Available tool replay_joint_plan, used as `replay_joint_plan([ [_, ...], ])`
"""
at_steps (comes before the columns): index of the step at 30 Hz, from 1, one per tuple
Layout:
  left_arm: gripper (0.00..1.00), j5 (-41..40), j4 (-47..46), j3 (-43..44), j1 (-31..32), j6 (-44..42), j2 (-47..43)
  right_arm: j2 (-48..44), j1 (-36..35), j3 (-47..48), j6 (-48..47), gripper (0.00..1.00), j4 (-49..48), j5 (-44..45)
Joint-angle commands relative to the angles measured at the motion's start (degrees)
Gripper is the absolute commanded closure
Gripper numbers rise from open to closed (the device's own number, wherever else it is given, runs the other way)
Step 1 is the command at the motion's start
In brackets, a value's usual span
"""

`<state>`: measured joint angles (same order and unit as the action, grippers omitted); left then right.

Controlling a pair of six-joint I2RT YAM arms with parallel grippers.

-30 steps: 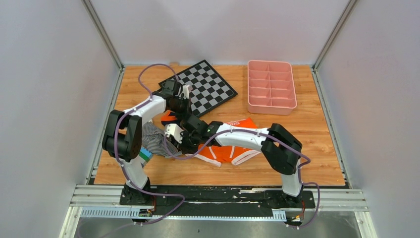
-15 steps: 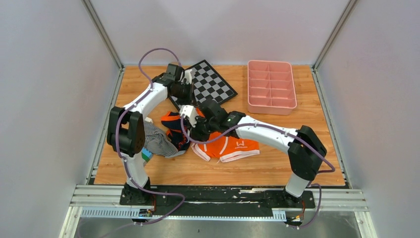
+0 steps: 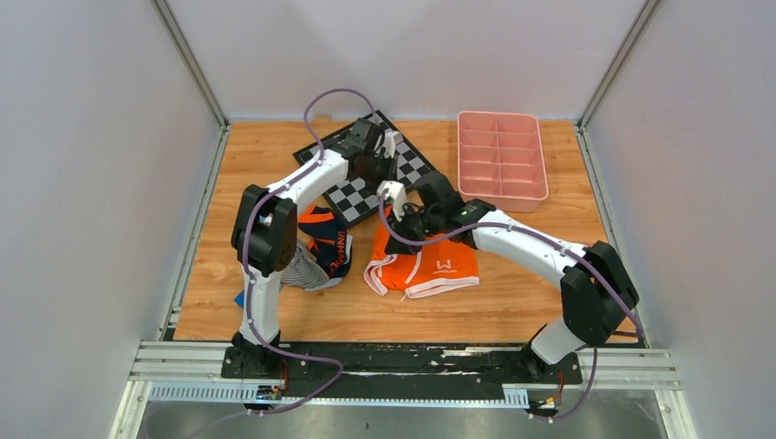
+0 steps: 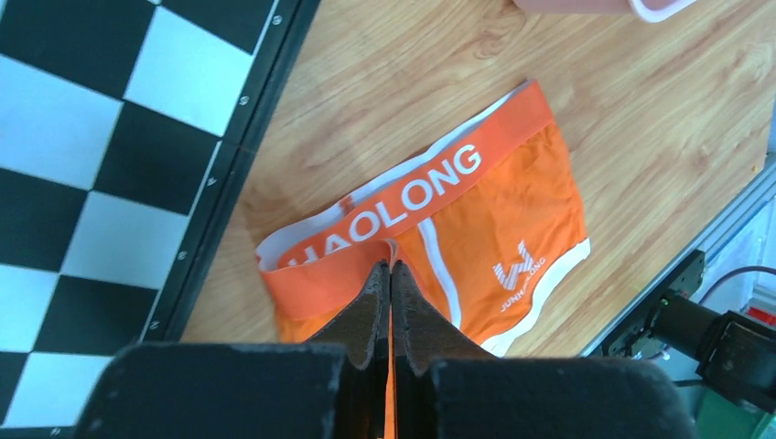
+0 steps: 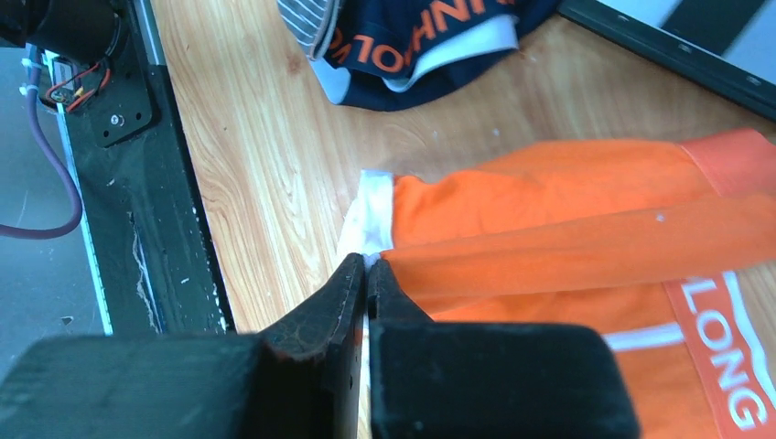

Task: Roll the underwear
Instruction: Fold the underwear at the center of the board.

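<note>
The orange underwear (image 3: 430, 265) lies on the wooden table just right of centre, its "HAOLONG" waistband (image 4: 412, 197) and small white logo facing up. One part of it is lifted toward both grippers. My left gripper (image 4: 391, 266) is shut, with orange fabric pinched in the slit between its fingers; from above it hangs over the checkerboard's near edge (image 3: 384, 178). My right gripper (image 5: 368, 260) is shut on the white trim at a corner of the underwear (image 5: 549, 238), just above the garment's far left end (image 3: 403, 222).
A navy pair with orange lettering (image 3: 327, 242) and a striped garment (image 3: 300, 271) lie to the left of the underwear. A checkerboard (image 3: 352, 199) sits at the back centre under the left arm, and a pink compartment tray (image 3: 460, 155) at the back right.
Both arms have swung back and to the right, folding the orange underwear's left part over towards its right part. Both grippers have stayed shut.
</note>
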<state>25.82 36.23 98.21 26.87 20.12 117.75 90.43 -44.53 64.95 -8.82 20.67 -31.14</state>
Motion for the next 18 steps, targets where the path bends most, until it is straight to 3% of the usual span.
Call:
replay_joint_plan([
  [1,1.00,-0.6,-2.3,4.4,1.7,4.3,1.9,-5.3,4.0,-2.4,1.6,1.00,1.0,-7.2],
  [7,1.00,-3.3,-2.9,8.6,5.1,7.2,4.8,-8.0,7.1,-8.2,2.3,1.00,1.2,-8.1],
  [18,1.00,-10.5,-1.7,13.3,9.1,8.1,7.9,-10.7,19.0,-13.5,5.3,1.00,5.7,-13.0],
])
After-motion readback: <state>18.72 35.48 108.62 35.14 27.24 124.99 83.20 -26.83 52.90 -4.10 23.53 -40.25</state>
